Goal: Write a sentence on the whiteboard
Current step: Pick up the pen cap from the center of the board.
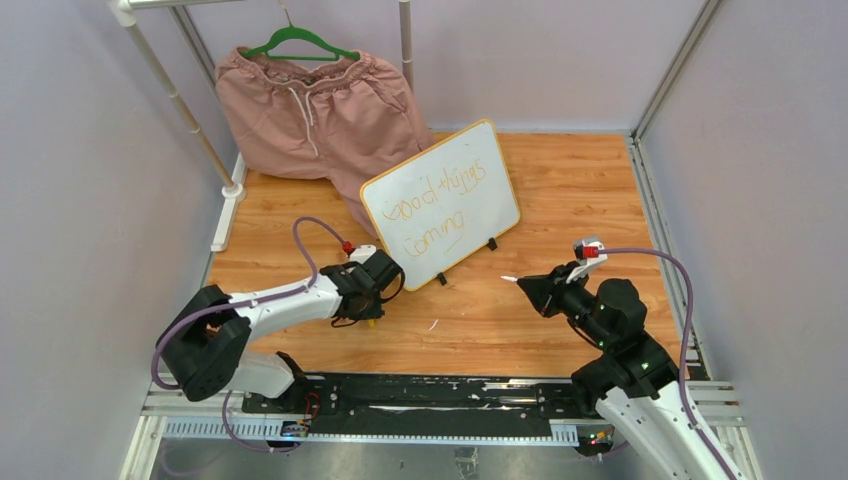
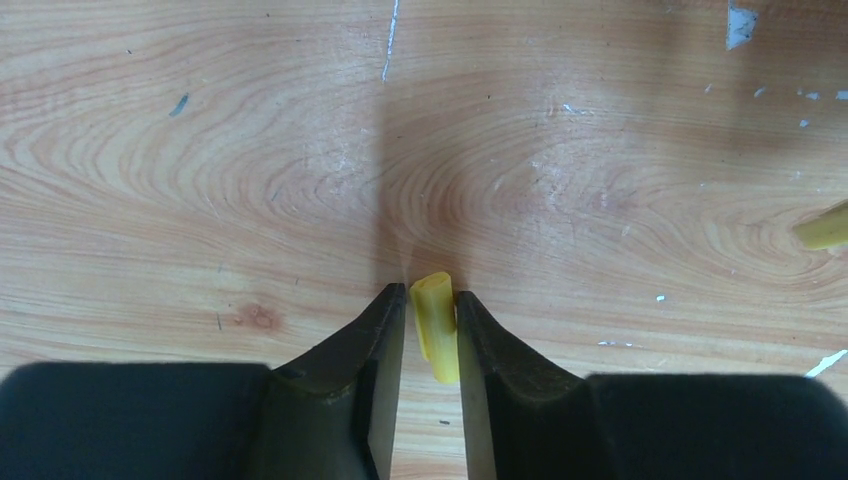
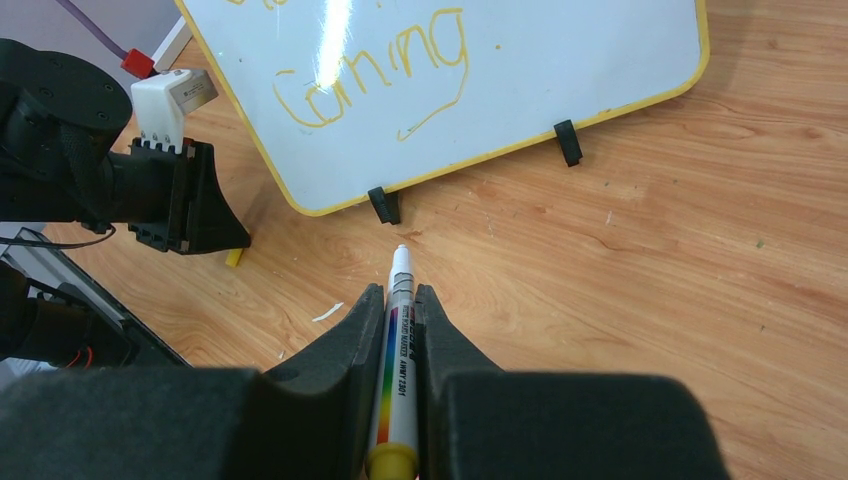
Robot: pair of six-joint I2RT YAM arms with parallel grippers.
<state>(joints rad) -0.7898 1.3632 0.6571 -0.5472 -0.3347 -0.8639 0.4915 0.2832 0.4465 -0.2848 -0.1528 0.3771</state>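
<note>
On desk [image 1: 570, 190], whiteboard [image 1: 485, 215] stands, bearing sentence [image 1: 440, 192]. Right hand [image 3: 398, 292] clamps marker [image 3: 397, 375]. Left hand [image 2: 431, 297] narrow around yellow cap [image 2: 436, 332]; grip cannot be told.

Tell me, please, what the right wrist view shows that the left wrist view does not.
Only the right wrist view shows the whiteboard's white surface, the orange word "coming" of the sentence, the board's black clip feet, and the marker clamped in the right gripper. Only the left wrist view shows the left gripper close up, its jaws on either side of a yellow cap; whether they grip it, I cannot tell. Both show the wooden tabletop, and probably that cap, a yellow speck in the right wrist view.
</note>
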